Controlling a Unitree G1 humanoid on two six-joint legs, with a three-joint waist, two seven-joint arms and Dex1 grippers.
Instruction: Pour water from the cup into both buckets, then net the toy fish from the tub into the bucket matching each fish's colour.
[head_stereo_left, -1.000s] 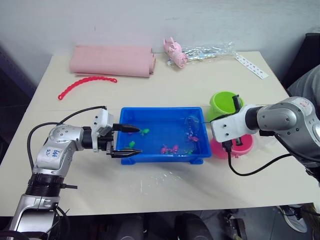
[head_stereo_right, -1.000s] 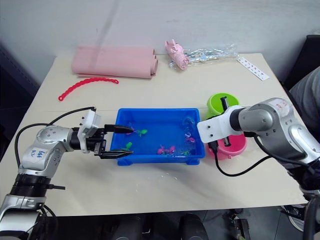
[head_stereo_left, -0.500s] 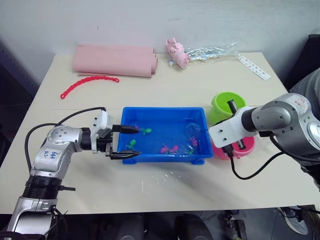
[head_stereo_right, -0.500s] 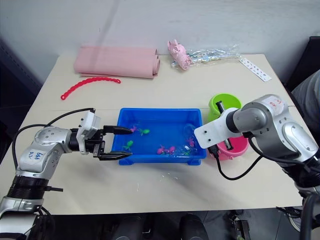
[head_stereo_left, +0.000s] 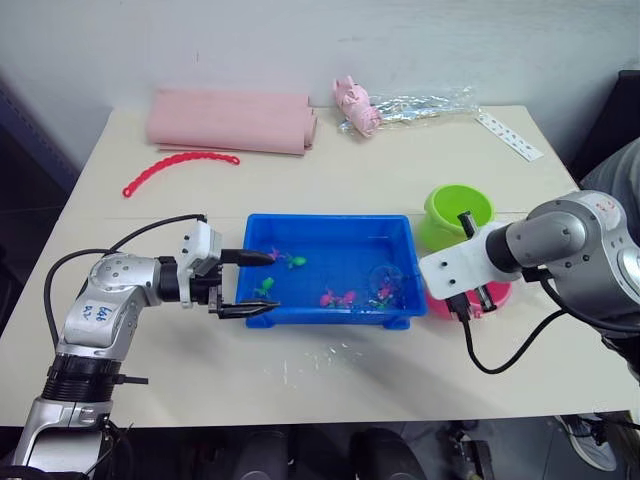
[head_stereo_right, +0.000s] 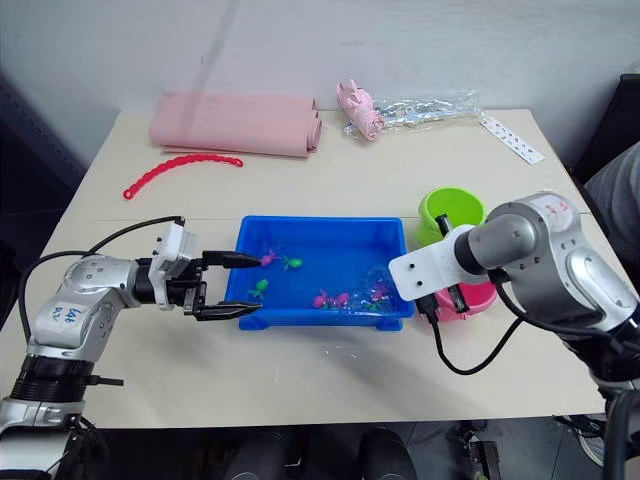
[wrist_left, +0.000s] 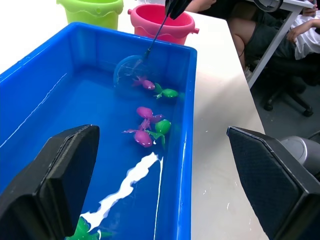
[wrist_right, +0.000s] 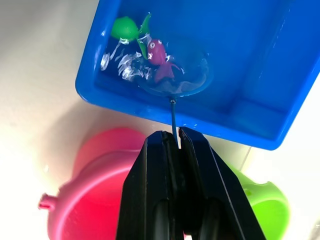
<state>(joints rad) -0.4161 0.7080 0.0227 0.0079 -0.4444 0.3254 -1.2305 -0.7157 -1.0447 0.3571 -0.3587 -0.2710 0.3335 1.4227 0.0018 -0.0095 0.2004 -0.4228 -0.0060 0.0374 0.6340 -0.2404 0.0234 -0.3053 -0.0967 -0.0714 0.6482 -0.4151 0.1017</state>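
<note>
The blue tub (head_stereo_left: 326, 219) stands mid-table with water and several pink and green toy fish (wrist_left: 142, 136) in it. My right gripper (wrist_right: 171, 134) is shut on the net's thin handle above the pink bucket (wrist_left: 160, 22), beside the green bucket (head_stereo_left: 455, 212). The net (head_stereo_left: 385, 280) dips in the tub's near right corner, with a pink fish (wrist_right: 159, 54) on its mesh and a green fish (wrist_right: 125, 27) just outside the ring. My left gripper (head_stereo_left: 258, 284) is open, its fingers straddling the tub's left wall. The cup is out of view.
At the table's back lie a folded pink cloth (head_stereo_left: 230, 120), a red bead chain (head_stereo_left: 180, 163), a pink pig toy (head_stereo_left: 355, 103), a clear wrapper (head_stereo_left: 420, 103) and a white strip (head_stereo_left: 508, 135). Water drops (head_stereo_left: 320, 360) mark the table before the tub. A person sits at the right (wrist_left: 280, 30).
My right gripper has drawn the net toward the tub's near right corner, and the hand has shifted over the pink bucket. The left gripper stays open at the tub's left wall.
</note>
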